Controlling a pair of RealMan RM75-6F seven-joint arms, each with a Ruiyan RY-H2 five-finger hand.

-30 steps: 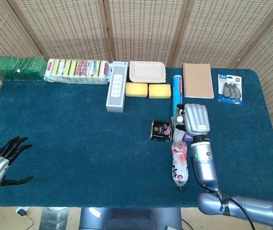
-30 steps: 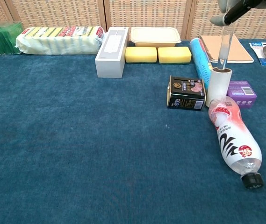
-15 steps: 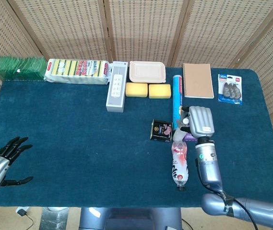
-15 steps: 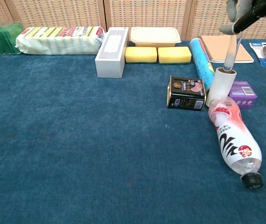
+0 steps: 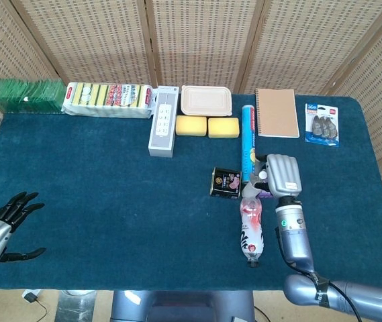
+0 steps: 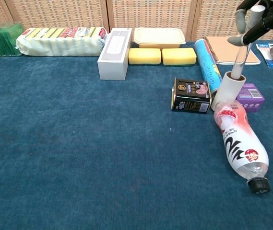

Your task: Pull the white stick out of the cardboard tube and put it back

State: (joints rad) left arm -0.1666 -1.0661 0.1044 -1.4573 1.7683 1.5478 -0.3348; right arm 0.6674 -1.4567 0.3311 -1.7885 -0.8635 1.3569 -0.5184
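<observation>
Since a second ago, the right hand (image 6: 256, 19) has shifted toward the right edge of the chest view, and the white stick (image 6: 239, 61) it pinches now leans, its lower end sunk into the open top of the cardboard tube (image 6: 227, 90). That tube has tipped with it and stands tilted at right of centre, between a black box (image 6: 191, 95) and a purple box (image 6: 249, 95), with the bottom end of a fallen red-and-white bottle (image 6: 238, 142) just in front of its base. In the head view, the same hand (image 5: 282, 174) covers the tube from above at centre right, its silver forearm running down to the bottom edge. Low at the left edge of that view, the left hand (image 5: 1, 227) rests by the edge of the blue table (image 5: 110, 194), its dark fingers spread and holding nothing. Along the top of the frame lie a green packet (image 5: 27, 94), a pack of sponges (image 5: 109, 99), a white power strip (image 5: 163, 120), a lidded tray (image 5: 206, 100), two yellow sponges (image 5: 207, 126), a blue roll (image 5: 248, 137), a brown notebook (image 5: 276, 112) and a blister pack (image 5: 321, 123).
</observation>
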